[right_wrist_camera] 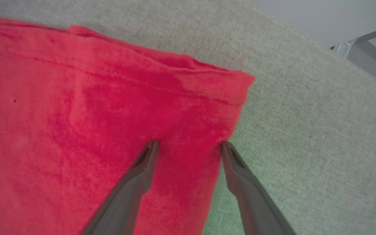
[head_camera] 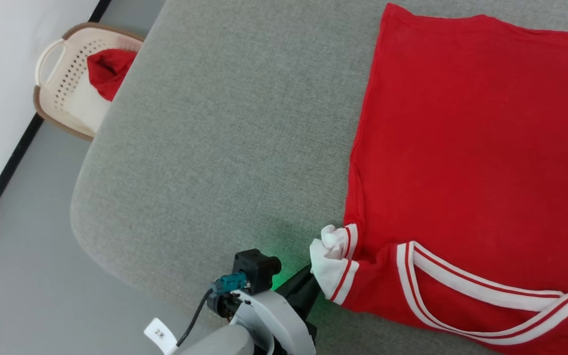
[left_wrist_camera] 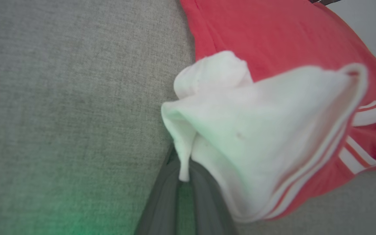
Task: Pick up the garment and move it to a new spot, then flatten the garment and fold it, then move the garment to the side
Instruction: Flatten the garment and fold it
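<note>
Since the garment (head_camera: 461, 148) lies spread nearly flat on the grey cushion (head_camera: 215, 148), the move looks done and flattening seems to be under way; folding and setting aside are not yet done. The left gripper (head_camera: 310, 282) is clamped on the bunched white sleeve (head_camera: 331, 266). The right gripper (right_wrist_camera: 189, 147) stands wide apart over a hem corner, holding nothing. The neckline faces the robot and the hem lies away, so the long axis runs near-to-far.

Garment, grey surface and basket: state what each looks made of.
Garment: soft matte knit, probably cotton jersey; it shows fine fuzzy texture and limp folds. Grey surface: woven upholstery-like fabric, heathered grain. Basket: cream moulded plastic, judging by its perforated wall; brown rim.
</note>
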